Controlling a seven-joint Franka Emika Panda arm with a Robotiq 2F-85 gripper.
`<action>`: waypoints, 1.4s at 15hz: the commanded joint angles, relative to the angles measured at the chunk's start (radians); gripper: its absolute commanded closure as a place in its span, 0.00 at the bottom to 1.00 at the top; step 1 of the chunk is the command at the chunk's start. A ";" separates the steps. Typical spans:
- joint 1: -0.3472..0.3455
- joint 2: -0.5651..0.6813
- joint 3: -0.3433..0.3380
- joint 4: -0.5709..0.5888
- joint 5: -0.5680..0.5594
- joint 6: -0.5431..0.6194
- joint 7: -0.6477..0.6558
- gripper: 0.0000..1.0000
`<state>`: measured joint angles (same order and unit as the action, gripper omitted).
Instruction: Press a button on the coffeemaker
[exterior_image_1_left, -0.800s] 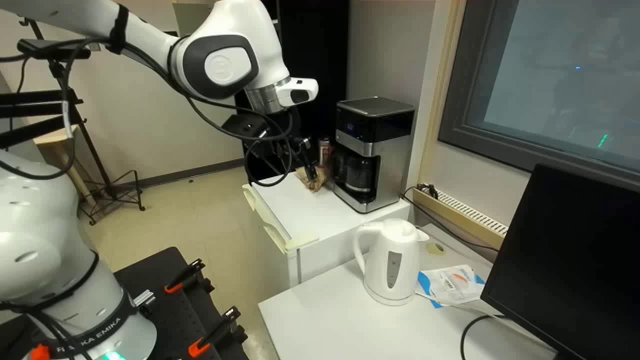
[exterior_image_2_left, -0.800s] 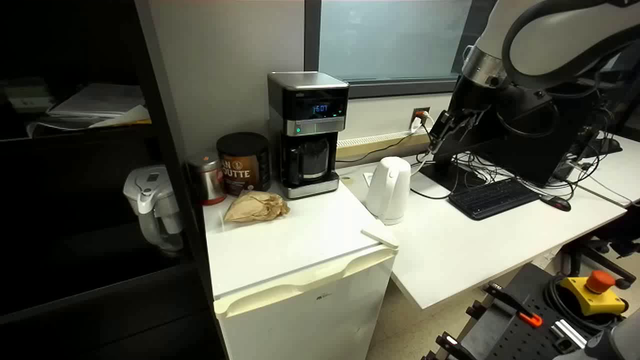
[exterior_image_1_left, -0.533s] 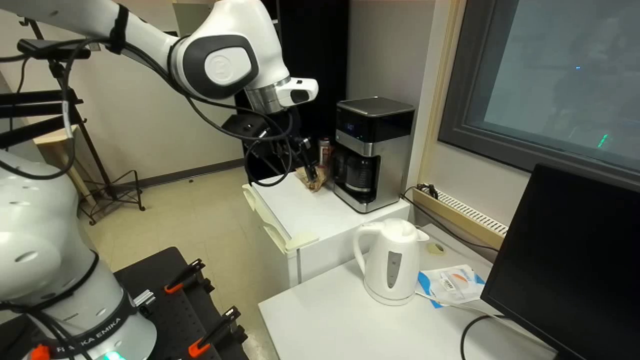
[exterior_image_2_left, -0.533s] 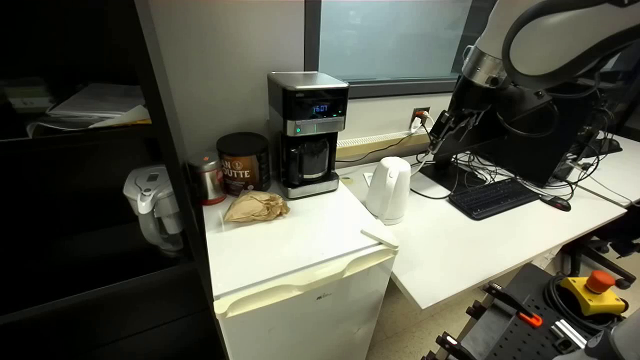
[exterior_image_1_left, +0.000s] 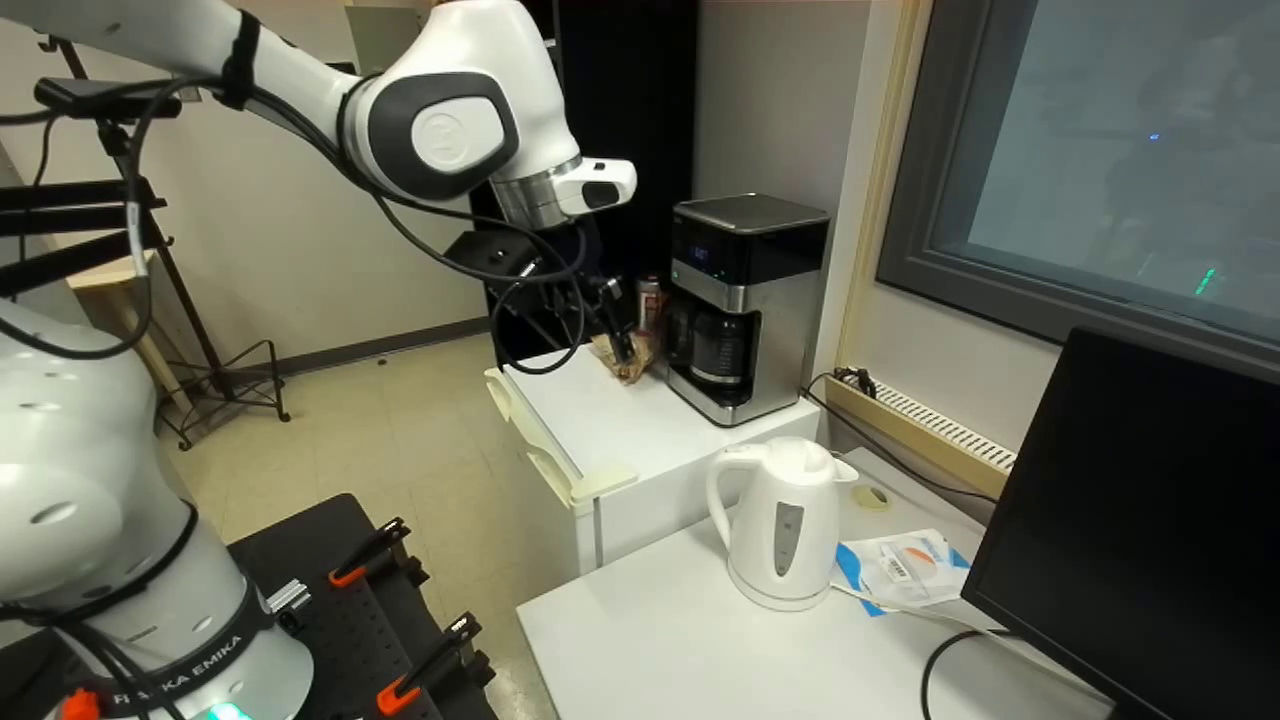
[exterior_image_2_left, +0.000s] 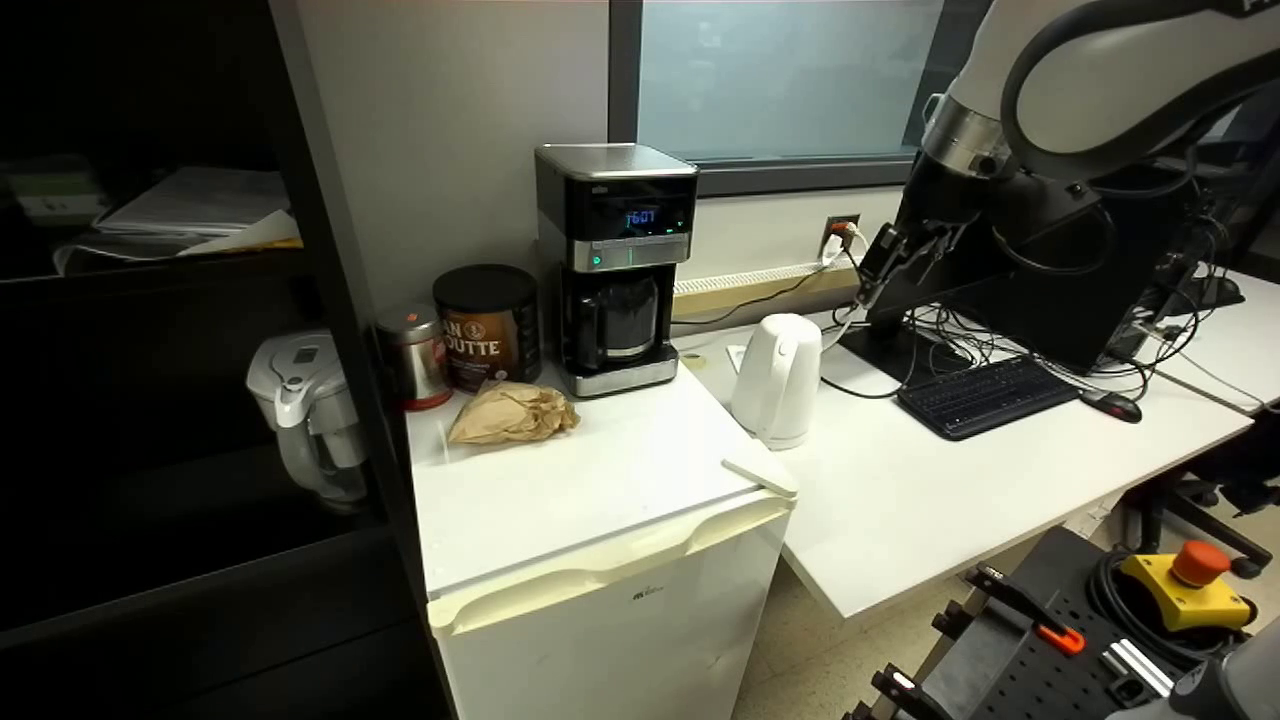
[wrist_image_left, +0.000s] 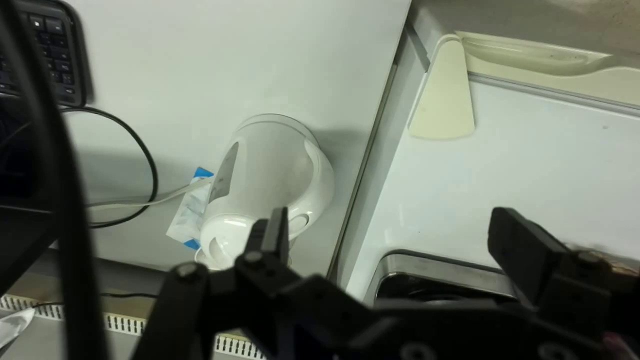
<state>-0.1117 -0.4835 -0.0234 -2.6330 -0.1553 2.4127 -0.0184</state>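
The coffeemaker is a black and silver box with a dark glass carafe, upright on the white fridge top in both exterior views (exterior_image_1_left: 790, 335) (exterior_image_2_left: 630, 256). Its front has a blue lit display (exterior_image_2_left: 640, 217) and a green lit button (exterior_image_2_left: 597, 260) on the silver strip. My gripper (wrist_image_left: 390, 220) is open and empty, its fingers wide apart. It hangs in the air apart from the coffeemaker in both exterior views (exterior_image_1_left: 622, 345) (exterior_image_2_left: 878, 275). In the wrist view the coffeemaker's silver base (wrist_image_left: 445, 272) shows between the fingers; the rest is hidden by the gripper.
A white kettle (exterior_image_1_left: 785, 530) stands on the desk (exterior_image_1_left: 680, 630) beside the fridge (exterior_image_2_left: 600, 500). A crumpled paper bag (exterior_image_2_left: 513, 412), a coffee can (exterior_image_2_left: 487, 330) and a metal canister (exterior_image_2_left: 415, 357) are beside the coffeemaker. A monitor (exterior_image_1_left: 1140, 520) and a dark shelf (exterior_image_2_left: 330, 250) flank the area.
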 joint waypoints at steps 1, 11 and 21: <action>0.032 0.082 -0.012 0.039 -0.012 0.039 -0.077 0.00; 0.078 0.319 0.023 0.179 -0.213 0.152 -0.319 0.49; 0.040 0.472 0.029 0.281 -0.736 0.506 -0.139 1.00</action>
<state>-0.0560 -0.0668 0.0005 -2.4084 -0.7681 2.8464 -0.2277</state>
